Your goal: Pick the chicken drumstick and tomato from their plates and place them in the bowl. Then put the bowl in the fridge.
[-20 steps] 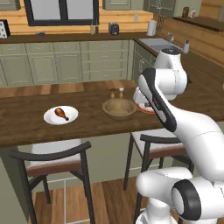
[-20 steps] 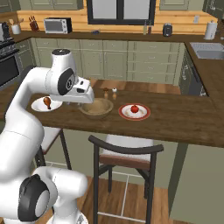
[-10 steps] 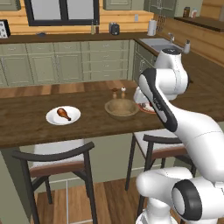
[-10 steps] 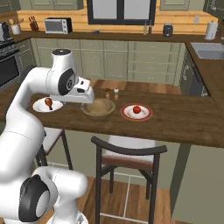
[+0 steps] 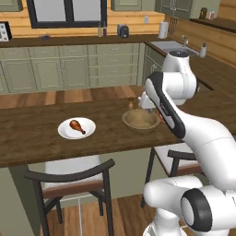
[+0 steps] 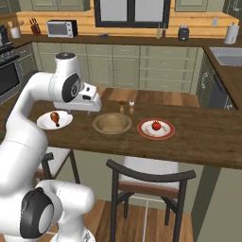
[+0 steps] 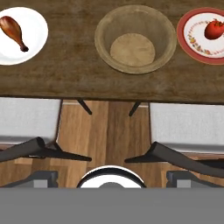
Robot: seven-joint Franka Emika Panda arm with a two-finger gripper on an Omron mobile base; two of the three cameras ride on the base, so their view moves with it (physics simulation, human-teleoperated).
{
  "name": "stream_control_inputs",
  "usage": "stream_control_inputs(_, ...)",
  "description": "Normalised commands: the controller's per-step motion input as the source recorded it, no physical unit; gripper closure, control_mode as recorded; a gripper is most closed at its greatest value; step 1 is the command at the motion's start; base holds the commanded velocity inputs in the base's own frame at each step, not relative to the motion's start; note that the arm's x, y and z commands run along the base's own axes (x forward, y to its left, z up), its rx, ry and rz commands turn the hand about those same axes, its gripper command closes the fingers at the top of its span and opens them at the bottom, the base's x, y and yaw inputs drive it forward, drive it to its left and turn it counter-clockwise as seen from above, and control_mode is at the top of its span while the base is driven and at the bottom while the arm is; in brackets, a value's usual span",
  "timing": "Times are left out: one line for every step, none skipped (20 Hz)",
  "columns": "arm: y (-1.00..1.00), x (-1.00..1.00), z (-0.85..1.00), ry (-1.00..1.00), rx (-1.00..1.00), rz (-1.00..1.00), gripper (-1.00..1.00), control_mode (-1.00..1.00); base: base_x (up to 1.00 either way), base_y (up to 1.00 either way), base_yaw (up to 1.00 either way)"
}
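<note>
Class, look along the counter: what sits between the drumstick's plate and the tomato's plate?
The empty wooden bowl sits between the white plate and the red-rimmed plate, plainest in the hand view.

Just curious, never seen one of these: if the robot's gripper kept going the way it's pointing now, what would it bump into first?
Judging by the hand view, probably the wooden floor between the two chairs, near the counter edge; depth is unclear.

Microwave, stools, shakers

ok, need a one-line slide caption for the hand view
Looking down on the dark wooden counter: empty light-brown wooden bowl between the glossy brown chicken drumstick on its white plate and the red tomato on its red-rimmed plate.
</note>
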Motion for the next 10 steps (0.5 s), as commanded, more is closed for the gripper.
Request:
stream_control_inputs(0.00,0.00,0.00,0.00,0.00,0.00,-1.00,1.00,1.00,0.30,0.00)
stream_control_inputs(0.00,0.00,0.00,0.00,0.00,0.00,-1.00,1.00,1.00,0.20,0.00)
stream_control_inputs(0.00,0.00,0.00,0.00,0.00,0.00,-1.00,1.00,1.00,0.15,0.00)
stream_control_inputs(0.00,0.00,0.00,0.00,0.00,0.00,-1.00,1.00,1.00,0.08,0.00)
stream_control_inputs(0.00,0.00,0.00,0.00,0.00,0.00,-1.00,1.00,1.00,0.05,0.00)
stream_control_inputs(0.00,0.00,0.00,0.00,0.00,0.00,-1.00,1.00,0.41,0.00,0.00)
stream_control_inputs(0.00,0.00,0.00,0.00,0.00,0.00,-1.00,1.00,0.33,0.00,0.00)
stream_control_inputs(-0.14,0.36,-0.04,0.03,0.00,0.00,-1.00,-1.00,0.00,0.00,0.00)
stream_control_inputs(-0.76,0.53,-0.07,0.05,0.01,0.00,-1.00,-1.00,0.00,0.00,0.00)
stream_control_inputs(-0.79,0.64,-0.06,0.06,0.00,0.00,-1.00,-1.00,0.00,0.00,0.00)
